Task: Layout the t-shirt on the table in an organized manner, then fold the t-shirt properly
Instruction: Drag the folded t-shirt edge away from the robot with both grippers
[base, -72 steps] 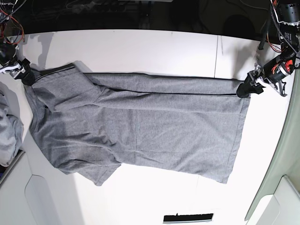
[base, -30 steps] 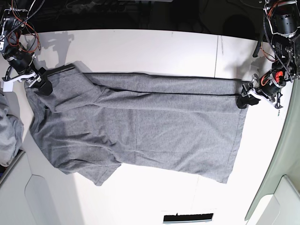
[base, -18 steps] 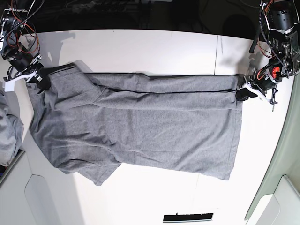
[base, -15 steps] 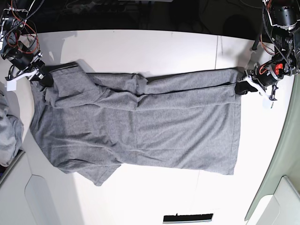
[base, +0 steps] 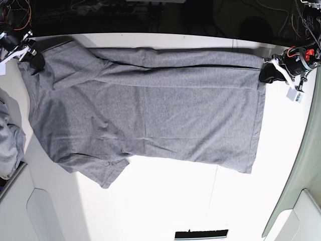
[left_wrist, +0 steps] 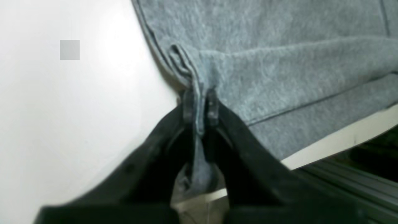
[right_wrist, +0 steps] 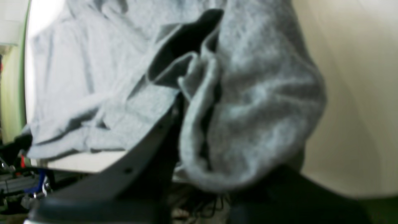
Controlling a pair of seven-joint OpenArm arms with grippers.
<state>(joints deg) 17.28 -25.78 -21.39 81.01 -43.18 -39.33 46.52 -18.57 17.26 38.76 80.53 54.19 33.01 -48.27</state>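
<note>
Shirt [base: 145, 110] spread wide across table [base: 165, 201], top edge drawn up against far table edge. Left gripper [left_wrist: 199, 105] clamped tight on hem corner near far right corner; right gripper [base: 34, 56] closed on bunched shoulder cloth near far left corner. Wide bare tabletop toward near edge; narrow strip at right edge. Pale cloth bundle [base: 9, 145] cut off at left edge. Right wrist view blurred, fingertips buried in cloth.
</note>
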